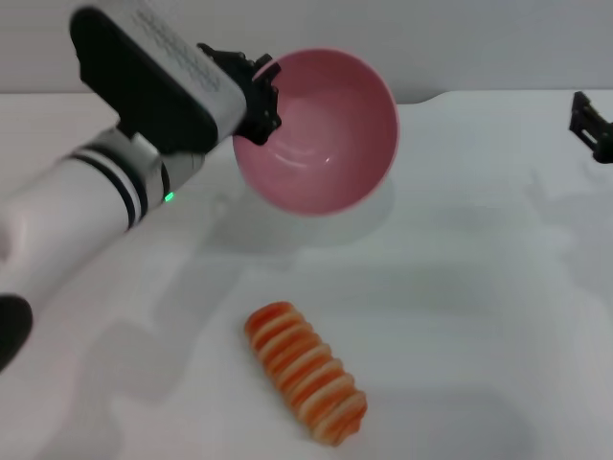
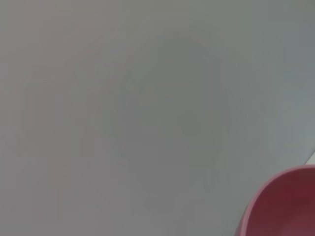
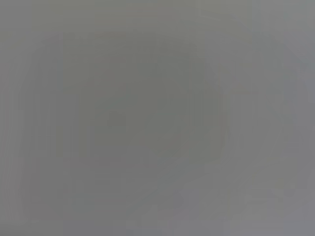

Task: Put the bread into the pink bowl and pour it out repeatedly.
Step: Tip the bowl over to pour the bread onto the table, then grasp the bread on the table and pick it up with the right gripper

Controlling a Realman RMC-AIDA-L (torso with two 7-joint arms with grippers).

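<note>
Left gripper (image 1: 261, 96) grips tilted pink bowl (image 1: 330, 144) rim

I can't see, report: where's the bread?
Left gripper holds pink bowl tipped, empty. Bread on table. Right gripper far right.

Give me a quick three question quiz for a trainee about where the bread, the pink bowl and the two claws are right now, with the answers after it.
1. True or false: the bread lies inside the pink bowl.
2. Which claw holds the bowl? A) left claw B) right claw C) neither
3. Fill in: the bowl is lifted off the table and tipped on its ____, its opening facing the camera.

Key
1. False: the bread lies on the table, nearer the robot than the empty bowl.
2. A: it grips the rim; the right claw is apart at the table's far right edge.
3. side
</note>
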